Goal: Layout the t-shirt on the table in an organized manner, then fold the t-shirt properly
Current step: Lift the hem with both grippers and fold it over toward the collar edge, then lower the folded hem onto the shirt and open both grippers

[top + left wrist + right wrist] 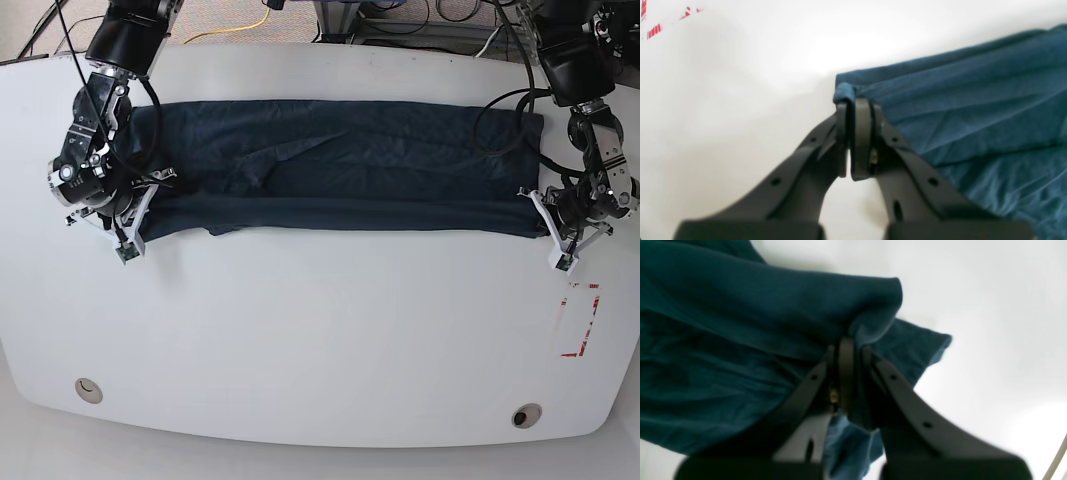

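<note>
Stretched in a long band across the white counter (320, 340), the soft, wrinkly t-shirt (340, 180) is pinched at opposite ends by the left gripper (850, 100) and right gripper (848, 340); limp cloth likely handles best from corners.

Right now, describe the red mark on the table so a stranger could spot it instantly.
Start from the big white table. Go to the side where the left gripper pinches the t-shirt; just nearer the camera lies a red dashed rectangle, the tabletop's only red marking.
</note>
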Motion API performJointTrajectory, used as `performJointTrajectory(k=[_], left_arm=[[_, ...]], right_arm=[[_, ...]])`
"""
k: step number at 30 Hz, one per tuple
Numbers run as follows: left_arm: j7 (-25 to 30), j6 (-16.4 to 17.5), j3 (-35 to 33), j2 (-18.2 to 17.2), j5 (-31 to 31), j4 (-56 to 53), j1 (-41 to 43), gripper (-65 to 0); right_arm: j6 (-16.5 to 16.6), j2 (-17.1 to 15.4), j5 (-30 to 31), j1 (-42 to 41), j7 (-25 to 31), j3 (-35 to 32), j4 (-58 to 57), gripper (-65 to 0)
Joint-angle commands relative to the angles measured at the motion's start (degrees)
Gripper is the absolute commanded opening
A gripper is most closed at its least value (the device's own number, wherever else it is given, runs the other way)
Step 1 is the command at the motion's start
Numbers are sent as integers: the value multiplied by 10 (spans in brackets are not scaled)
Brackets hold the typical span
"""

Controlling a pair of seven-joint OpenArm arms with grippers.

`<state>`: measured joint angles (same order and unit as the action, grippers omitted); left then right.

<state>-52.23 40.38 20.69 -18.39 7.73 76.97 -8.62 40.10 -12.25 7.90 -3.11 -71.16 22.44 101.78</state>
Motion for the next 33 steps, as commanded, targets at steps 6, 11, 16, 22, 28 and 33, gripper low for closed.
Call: performJointTrajectory(k=[6,11,16,22,28,33], left_arm=[[8,-4,1,-18,-4,9,9,-650],[8,-4,-5,-36,-4,9,15,-533],[-1,-4,-17,-38,-6,9,27,-254],[-12,-4,-18,-49,-7,9,30,-69],[-12,-4,-19,-72,-4,10,29,-92],[-12,-4,-17,-74,-3,15,15,-94]], right_arm=[[-1,-4,1,12,7,2,13,-623],[-1,-4,1,24,7,2,13,-479],[-1,-7,0,39,7,2,16,-293],[-1,-9,1,47,1,20,48,-114],[-1,-9,2,30,-55,42,114,-89],[-1,-5,2,-5,-73,42,122,-86]])
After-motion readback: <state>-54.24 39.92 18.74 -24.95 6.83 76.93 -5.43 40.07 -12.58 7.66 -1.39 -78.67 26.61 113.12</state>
